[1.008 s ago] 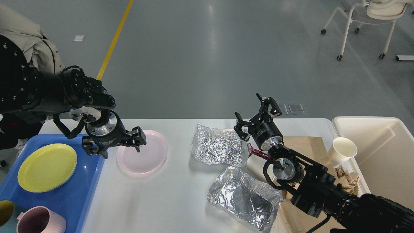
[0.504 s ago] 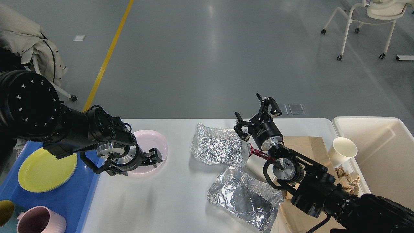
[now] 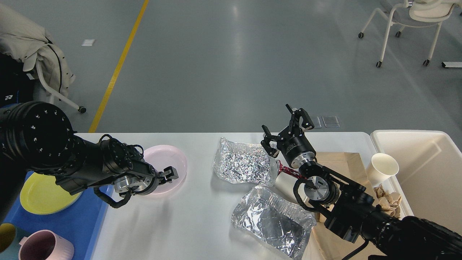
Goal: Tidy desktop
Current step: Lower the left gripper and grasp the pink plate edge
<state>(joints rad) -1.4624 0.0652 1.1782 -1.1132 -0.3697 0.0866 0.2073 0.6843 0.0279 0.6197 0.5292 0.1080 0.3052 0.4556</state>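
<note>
At the far left, a blue tray [image 3: 77, 222] lay over the left end of the desktop [image 3: 180, 220], the wide white surface that filled the lower middle of the view. The tray held a yellow plate [image 3: 39, 196], partly hidden by the left arm, and a pink mug [image 3: 45, 246] at the bottom edge, with a yellowish cup [image 3: 5, 236] just beside it at the corner. The left gripper [image 3: 169, 174] sat low over the near rim of a pink plate [image 3: 164, 162] that rested on the desktop just right of the tray; whether its fingers were apart or closed on the rim could not be told. Mid-table lay a crumpled sheet of foil [image 3: 242, 166], and nearer the camera a second foil piece [image 3: 272, 220] shaped like a shallow tray. The right gripper [image 3: 285, 130] stood raised above the far edge of the desktop beside the first foil, fingers spread wide and holding nothing. Brown paper [image 3: 348, 162] lay under the right arm. A white paper cup [image 3: 382, 168] leaned tilted at the table's right end, with a wad of crumpled brown paper [image 3: 388, 200] near it. A cream bin [image 3: 444, 137] stood at the far right.
</note>
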